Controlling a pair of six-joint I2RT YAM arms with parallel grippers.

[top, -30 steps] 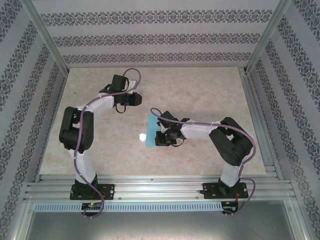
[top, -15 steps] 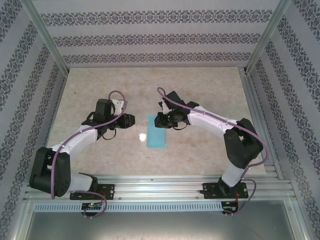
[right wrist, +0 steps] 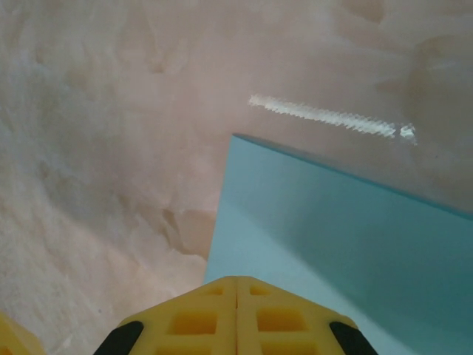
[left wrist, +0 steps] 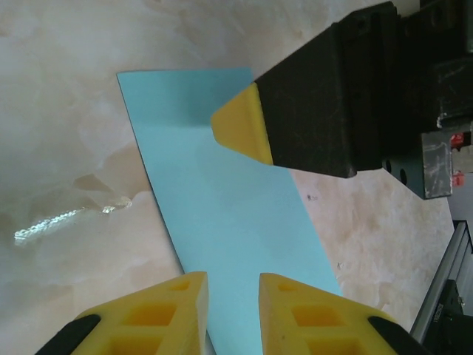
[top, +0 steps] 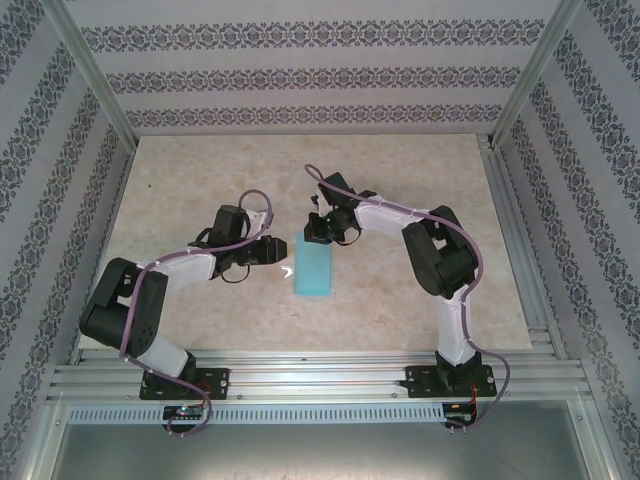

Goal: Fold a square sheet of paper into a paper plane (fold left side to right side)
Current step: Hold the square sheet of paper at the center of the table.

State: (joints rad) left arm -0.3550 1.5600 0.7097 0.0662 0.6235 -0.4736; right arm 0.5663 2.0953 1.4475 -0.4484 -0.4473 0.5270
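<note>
- Paper [top: 313,266] lies flat in the middle of the tabletop [top: 200,170], between the two hands. It is a narrow rectangle rather than a square, so I judge the left-to-right fold is already made.
- Left hand [left wrist: 231,296] sits at the paper's left edge, its fingers a narrow gap apart and holding nothing.
- Right hand [right wrist: 236,296] is at the paper's far end, fingers closed together on nothing. Its tip is over the sheet, but I cannot tell whether it presses.
- No slanted nose folds or wings show, so most of the plane is left to fold.
</note>
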